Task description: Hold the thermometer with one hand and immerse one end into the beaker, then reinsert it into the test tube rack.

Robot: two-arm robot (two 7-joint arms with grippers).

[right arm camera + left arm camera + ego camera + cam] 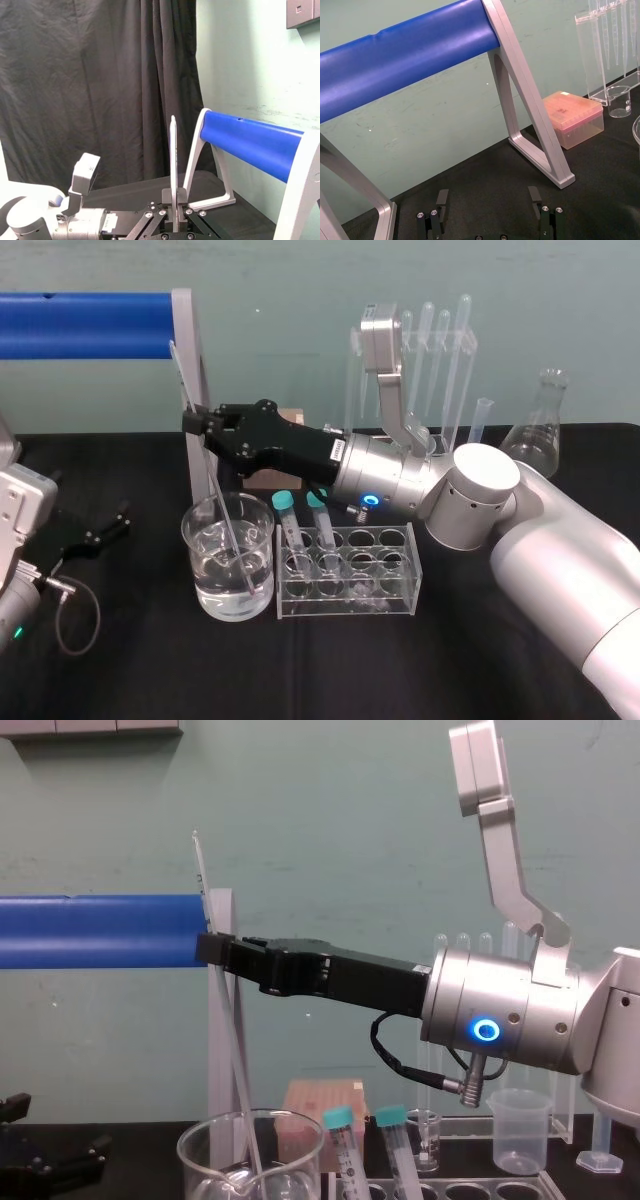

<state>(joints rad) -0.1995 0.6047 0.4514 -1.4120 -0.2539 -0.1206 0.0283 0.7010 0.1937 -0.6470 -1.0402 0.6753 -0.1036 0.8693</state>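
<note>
Your right arm is the biggest thing here. It reaches across the table to the robot's left, high above the test tube rack (pixel 400 585). Its hand (pixel 195 423) is squeezed tight on the thermometer (pixel 214 480) and holds it partway up the rod.

Behind the hand is a fat blue roller (pixel 80 325) on a silver frame.

The rack sits on the black table with two teal-capped tubes (pixel 285 502) leaning in its holes on the left side.

The beaker (pixel 200 560) stands just beside the rack, on the rack's left, with water in it.

Your left claw (pixel 487 205) sits low at the far left of the table. Its fingers are spread apart and hold nothing.

The thermometer is thin and long. It tilts, with its top leaning left. Its bottom end is down inside the beaker, in the water.
</note>
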